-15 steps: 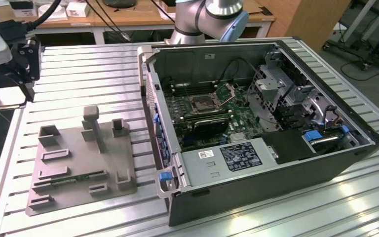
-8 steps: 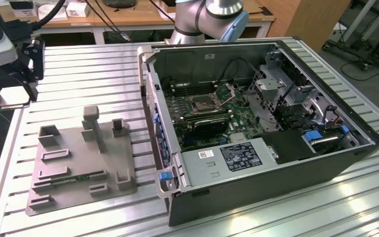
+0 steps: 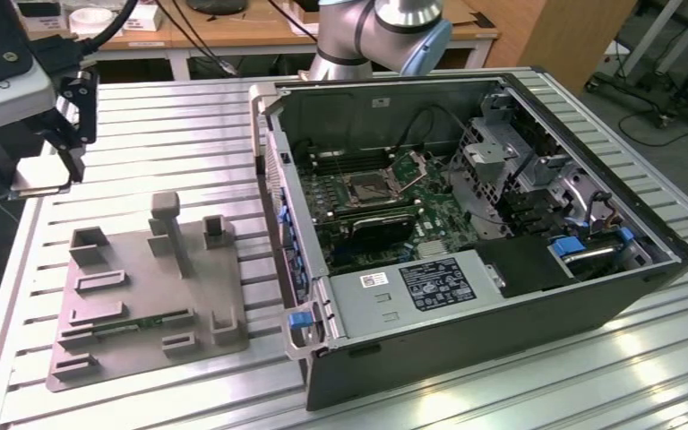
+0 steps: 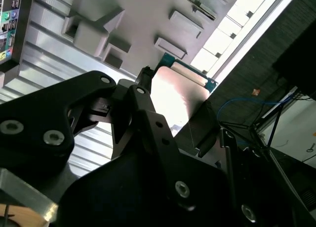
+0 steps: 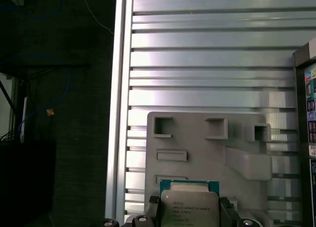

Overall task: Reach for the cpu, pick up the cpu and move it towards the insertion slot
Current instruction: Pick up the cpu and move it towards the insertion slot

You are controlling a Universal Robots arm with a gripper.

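Carrying step, I judge: my gripper (image 5: 190, 213) is clamped on the cpu (image 5: 189, 200), held clear of the grey fixture plate (image 3: 141, 287). Insertion slot (image 3: 365, 186) sits well apart, inside the open computer case (image 3: 583, 296); reaching it calls for clearing the case wall.

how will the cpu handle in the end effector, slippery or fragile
Probably stiff: the cpu is a flat metal-topped chip, unbent between the fingers. Likely light, being thin. Its shiny lid and edge-only grip suggest it could slip if knocked.
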